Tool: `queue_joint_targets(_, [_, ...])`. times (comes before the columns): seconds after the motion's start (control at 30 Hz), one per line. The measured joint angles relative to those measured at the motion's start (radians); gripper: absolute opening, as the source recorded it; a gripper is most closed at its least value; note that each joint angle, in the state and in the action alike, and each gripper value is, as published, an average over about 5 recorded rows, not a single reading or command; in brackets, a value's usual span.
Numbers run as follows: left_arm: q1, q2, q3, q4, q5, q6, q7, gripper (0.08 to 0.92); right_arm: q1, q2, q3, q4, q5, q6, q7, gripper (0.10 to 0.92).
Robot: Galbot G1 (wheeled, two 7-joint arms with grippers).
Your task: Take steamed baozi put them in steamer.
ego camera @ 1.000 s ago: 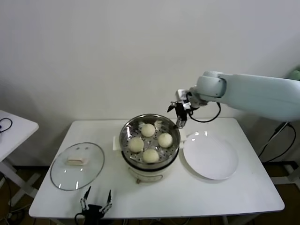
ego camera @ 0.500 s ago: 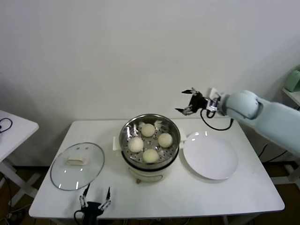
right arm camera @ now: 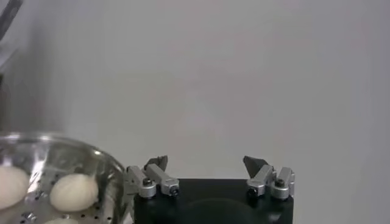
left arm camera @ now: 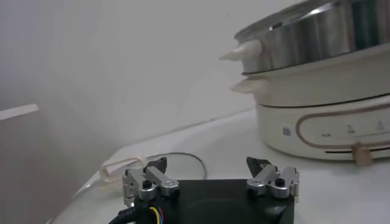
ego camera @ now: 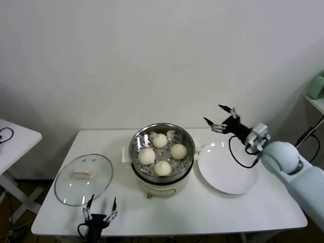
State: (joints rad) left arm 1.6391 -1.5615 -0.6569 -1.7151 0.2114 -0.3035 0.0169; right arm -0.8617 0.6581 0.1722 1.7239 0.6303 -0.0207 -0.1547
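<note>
Several cream-white steamed baozi lie on the perforated tray inside the shiny steamer, which stands on its white base at the table's middle. My right gripper hangs open and empty in the air above the far edge of the white plate, to the right of the steamer. In the right wrist view its jaws stand wide apart, with the steamer and baozi off to one side. My left gripper is open and empty at the table's front edge, left of the steamer.
An empty white plate lies right of the steamer. A round glass lid with a white knob rests flat at the left. A second white table stands at far left. A black cable runs along my right wrist.
My right gripper has drawn back from the steamer's far rim, moving right and toward me, and now points roughly level over the plate. The left gripper drifted slightly left.
</note>
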Motion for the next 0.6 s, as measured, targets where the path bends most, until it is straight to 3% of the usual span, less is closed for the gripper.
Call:
queue_joint_targets(0.27, [-0.017, 0.019, -0.028, -0.007, -0.003, 0.001, -0.02, 0.823, -0.413, 0.135, 0.296, -0.007, -0.019, 0.131, 0.003, 0.823])
queue_joint_targets(0.6, [-0.079, 0.082, -0.1, 0.023, 0.186, -0.025, -0.095, 0.823, -0.617, 0.255, 0.416, -0.036, -0.023, 0.214, 0.007, 0.823])
